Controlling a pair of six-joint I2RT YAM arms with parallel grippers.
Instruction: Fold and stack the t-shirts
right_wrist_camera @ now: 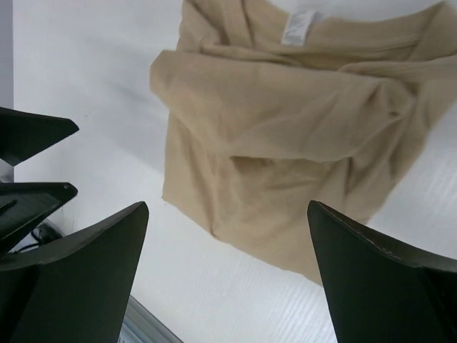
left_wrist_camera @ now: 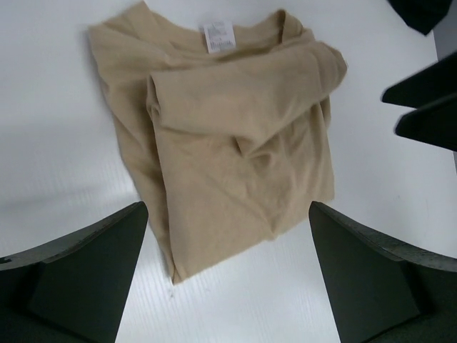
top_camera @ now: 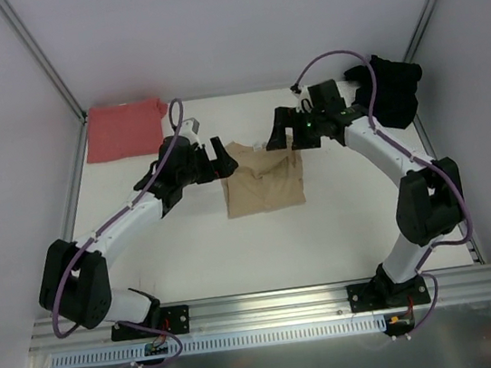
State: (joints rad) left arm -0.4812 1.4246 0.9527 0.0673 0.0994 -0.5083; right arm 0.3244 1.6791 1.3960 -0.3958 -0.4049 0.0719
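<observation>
The tan-beige t-shirt (top_camera: 263, 181) lies partly folded and rumpled in the middle of the white table (top_camera: 343, 225), its neck label at the far edge. My left gripper (top_camera: 212, 159) hovers open at the shirt's far left corner. My right gripper (top_camera: 281, 130) hovers open at its far right corner. In the left wrist view the tan shirt (left_wrist_camera: 228, 136) lies beyond the open gripper (left_wrist_camera: 228, 275), with nothing between the fingers. The right wrist view shows the same shirt (right_wrist_camera: 285, 136) beyond the open gripper (right_wrist_camera: 227, 275). The salmon-red t-shirt (top_camera: 124, 130) lies flat at the back left. The black t-shirt (top_camera: 394, 90) sits bunched at the back right.
Metal frame posts (top_camera: 40, 57) rise at both back corners, with pale walls behind them. An aluminium rail (top_camera: 272, 306) runs along the near edge and carries both arm bases. The right gripper's fingers (left_wrist_camera: 426, 100) show at the right edge of the left wrist view.
</observation>
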